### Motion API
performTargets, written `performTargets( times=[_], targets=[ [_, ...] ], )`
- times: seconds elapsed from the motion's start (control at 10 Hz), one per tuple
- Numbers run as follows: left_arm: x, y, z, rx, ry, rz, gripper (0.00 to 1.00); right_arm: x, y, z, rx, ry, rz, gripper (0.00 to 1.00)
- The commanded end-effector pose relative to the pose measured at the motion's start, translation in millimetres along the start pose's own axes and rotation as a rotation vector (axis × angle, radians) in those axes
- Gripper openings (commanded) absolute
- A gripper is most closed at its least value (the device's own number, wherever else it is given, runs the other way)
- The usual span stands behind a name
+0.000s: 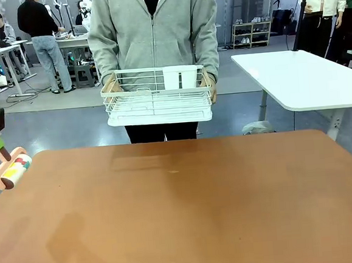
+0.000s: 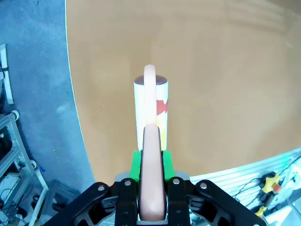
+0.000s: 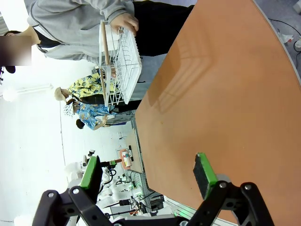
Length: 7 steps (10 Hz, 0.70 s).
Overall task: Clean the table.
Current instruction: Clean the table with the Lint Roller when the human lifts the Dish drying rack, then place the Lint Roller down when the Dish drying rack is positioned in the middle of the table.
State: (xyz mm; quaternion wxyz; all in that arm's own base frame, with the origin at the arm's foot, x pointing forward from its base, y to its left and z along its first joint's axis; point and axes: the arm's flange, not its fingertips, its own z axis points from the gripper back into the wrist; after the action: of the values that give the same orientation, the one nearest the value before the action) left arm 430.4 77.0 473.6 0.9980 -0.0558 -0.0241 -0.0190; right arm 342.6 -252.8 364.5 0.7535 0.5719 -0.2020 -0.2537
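Where the front view opens across the scene, the table [image 1: 188,210] takes up the whole lower half: one large rectangular top, matte reddish-brown, smooth, with rounded far corners and faint darker patches near the left and centre.

Item, left edge of that top: a lint roller [image 1: 11,171] with a pale pink handle and frame and a white roll printed in red and yellow. In the left wrist view the left gripper [image 2: 151,188] is clamped on its pink handle, green pads pressing either side, and the roll hangs over the brown surface close to the table's curved edge, with blue-grey floor beyond it.

Item, right gripper [image 3: 148,176]: fingers spread wide, nothing between the green pads, poised above the brown top near its edge.

Item, far side of the table: a person in a grey zip hoodie [image 1: 153,33], both hands holding a white wire dish rack [image 1: 158,99] clear of the table, a white cup-like holder [image 1: 180,77] set in its right part. The rack's shadow falls faintly on the far strip of the top.

Item, room: grey floor; a white-topped table [image 1: 309,78] with white legs at the right; a low shelf unit [image 1: 252,34] against the back; other people standing at benches in the far left and far right background; cables on the floor at left.
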Motion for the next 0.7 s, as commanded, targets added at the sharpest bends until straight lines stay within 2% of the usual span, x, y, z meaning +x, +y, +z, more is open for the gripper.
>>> performTargets(
  times=[0.0,0.6],
  targets=[
    [6.6,3.2,3.7,0.002,0.000,0.005,0.00,-0.2,2.8,1.0,0.003,-0.002,0.001,1.00],
    [6.6,3.2,3.7,0.002,0.000,0.005,0.00,-0.2,2.8,1.0,0.003,-0.002,0.001,1.00]
  ],
)
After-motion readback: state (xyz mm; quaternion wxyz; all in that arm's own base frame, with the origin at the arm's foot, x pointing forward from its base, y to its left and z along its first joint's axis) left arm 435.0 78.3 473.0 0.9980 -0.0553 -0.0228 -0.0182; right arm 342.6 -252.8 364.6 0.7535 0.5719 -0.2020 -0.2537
